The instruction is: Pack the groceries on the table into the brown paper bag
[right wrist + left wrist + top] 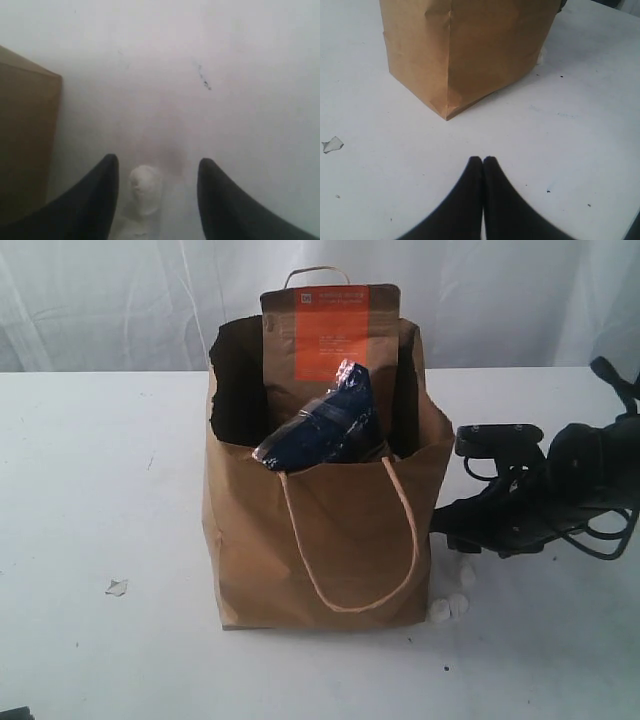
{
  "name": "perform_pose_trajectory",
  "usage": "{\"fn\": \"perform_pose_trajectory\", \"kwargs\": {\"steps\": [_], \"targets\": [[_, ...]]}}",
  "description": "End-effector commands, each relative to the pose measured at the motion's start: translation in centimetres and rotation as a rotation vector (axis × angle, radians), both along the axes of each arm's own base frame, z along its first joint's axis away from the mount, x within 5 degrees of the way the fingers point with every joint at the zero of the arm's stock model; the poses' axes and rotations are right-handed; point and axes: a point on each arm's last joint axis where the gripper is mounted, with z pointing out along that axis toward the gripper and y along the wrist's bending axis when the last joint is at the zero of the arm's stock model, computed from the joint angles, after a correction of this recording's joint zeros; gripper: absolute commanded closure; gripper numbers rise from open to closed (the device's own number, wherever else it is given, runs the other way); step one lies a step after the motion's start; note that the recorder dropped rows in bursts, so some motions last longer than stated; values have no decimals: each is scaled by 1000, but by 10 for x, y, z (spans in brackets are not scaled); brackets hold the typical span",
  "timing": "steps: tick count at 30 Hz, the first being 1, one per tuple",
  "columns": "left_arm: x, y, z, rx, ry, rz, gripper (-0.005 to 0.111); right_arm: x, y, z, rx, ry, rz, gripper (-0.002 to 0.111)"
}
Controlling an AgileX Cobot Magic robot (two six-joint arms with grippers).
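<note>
The left gripper [483, 159] is being held shut, empty, before the brown paper bag [300, 540]; the noodle packet [325, 430] is being propped over the bag's rim; the right gripper [158, 160], part-open and gripping nothing beside the bag, is being risked against its wall without toppling the packet

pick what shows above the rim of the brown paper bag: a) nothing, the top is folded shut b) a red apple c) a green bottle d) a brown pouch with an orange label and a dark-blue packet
d: the brown pouch with orange label stands up out of the brown paper bag, and the dark-blue noodle packet leans over the bag's front rim.
</note>
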Motion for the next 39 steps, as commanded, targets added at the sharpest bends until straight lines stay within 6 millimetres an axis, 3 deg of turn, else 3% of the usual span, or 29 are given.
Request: {"fn": "perform_pose_trajectory", "kwargs": {"steps": [1,4,14,18,29,34,39], "targets": [[0,0,-1,-4,6,-2,107,0,3,-6,-6,23,12,62],[0,0,-1,-4,6,-2,107,0,3,-8,-7,25,11,65],[0,0,-1,-4,6,-2,107,0,3,-10,-8,27,11,96],[0,0,-1,-4,6,-2,107,0,3,-1,-1,1,11,108],[0,0,-1,-4,6,-2,107,-5,-4,32,15,-55,9,108],[0,0,-1,-4,6,-2,107,-19,-20,41,15,-80,-24,108],[0,0,-1,-4,6,-2,107,-39,-40,66,28,-158,-81,108]]}}
